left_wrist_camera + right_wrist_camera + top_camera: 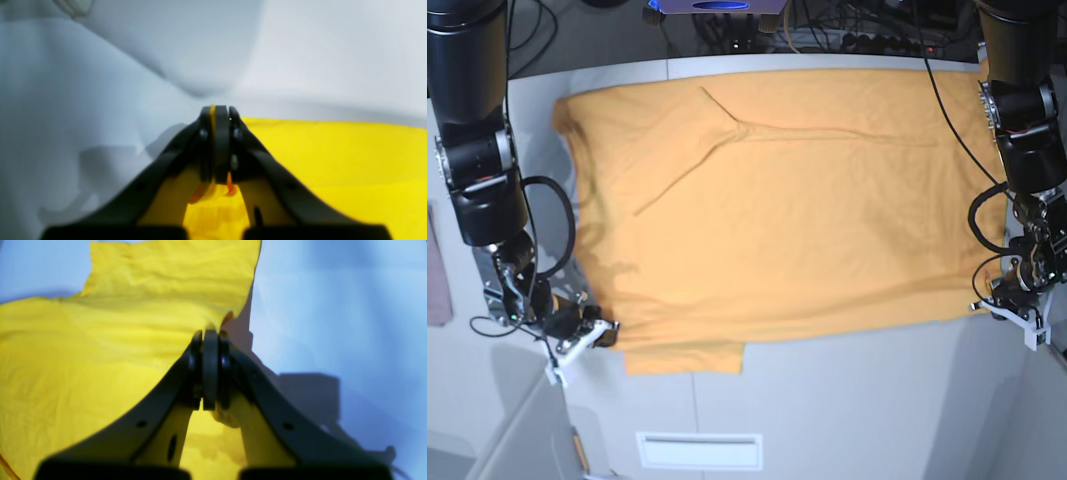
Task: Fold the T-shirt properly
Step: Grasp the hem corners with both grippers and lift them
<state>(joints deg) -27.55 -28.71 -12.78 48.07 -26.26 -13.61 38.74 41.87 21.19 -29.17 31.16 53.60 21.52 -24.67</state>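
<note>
Orange-yellow T-shirt (787,210) spread on white worktop (847,400). Left gripper (217,111) clamped tight on its hem; right gripper (210,335) likewise pinching its edge.

The orange-yellow T-shirt (787,210) lies spread nearly flat across the table, lightly creased, one sleeve sticking out.

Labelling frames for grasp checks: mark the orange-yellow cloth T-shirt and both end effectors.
Orange-yellow cloth T-shirt (807,230): base view, middle of the spread body.
Left end effector (218,111): left wrist view, closed tips pinching the shirt's edge.
Right end effector (210,335): right wrist view, closed tips at the shirt's edge.
</note>
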